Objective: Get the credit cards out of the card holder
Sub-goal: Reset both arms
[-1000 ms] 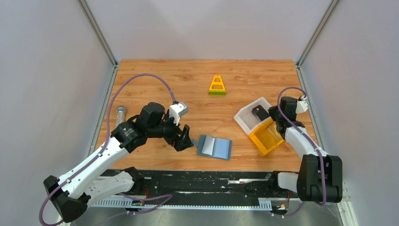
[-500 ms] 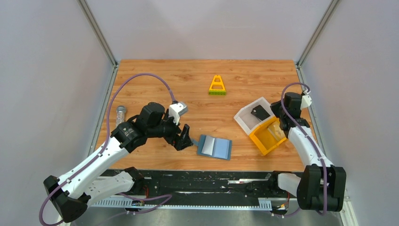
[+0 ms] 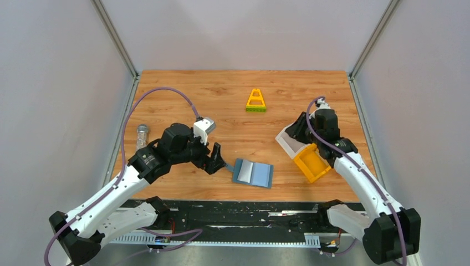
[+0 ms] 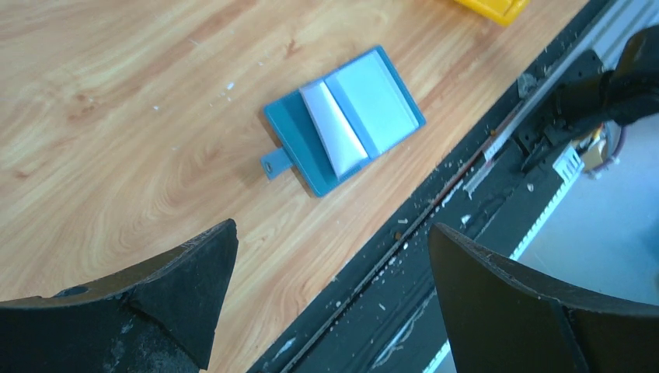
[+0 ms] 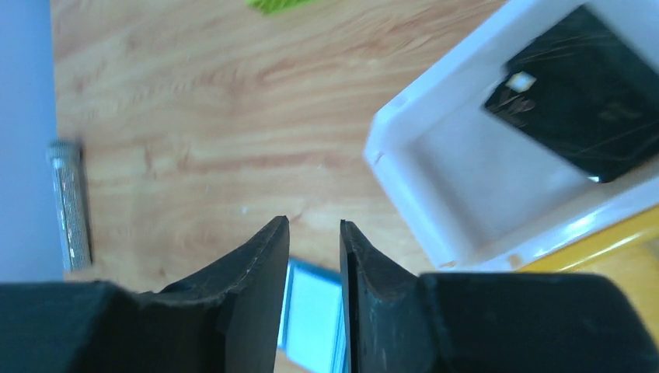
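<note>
The slate-blue card holder (image 3: 253,173) lies open and flat near the table's front edge; it also shows in the left wrist view (image 4: 342,120) with its small tab pointing toward my left gripper. My left gripper (image 3: 217,160) is open and empty just left of that tab, its jaws wide apart (image 4: 332,229). My right gripper (image 3: 299,126) hovers over the white bin (image 3: 284,138), jaws a narrow gap apart and empty (image 5: 313,224). A dark grey-black credit card (image 5: 583,93) lies in the white bin (image 5: 435,155). The card holder shows between my right fingers (image 5: 311,311).
A yellow bin (image 3: 310,163) sits against the white bin's near side. A yellow-green triangular toy (image 3: 255,101) stands at the back middle. A silver cylinder (image 3: 142,134) lies by the left wall. The black rail runs along the front edge.
My right arm has swung left from beside the bins to above the white bin. My left gripper has shifted only slightly and stays by the card holder's tab.
</note>
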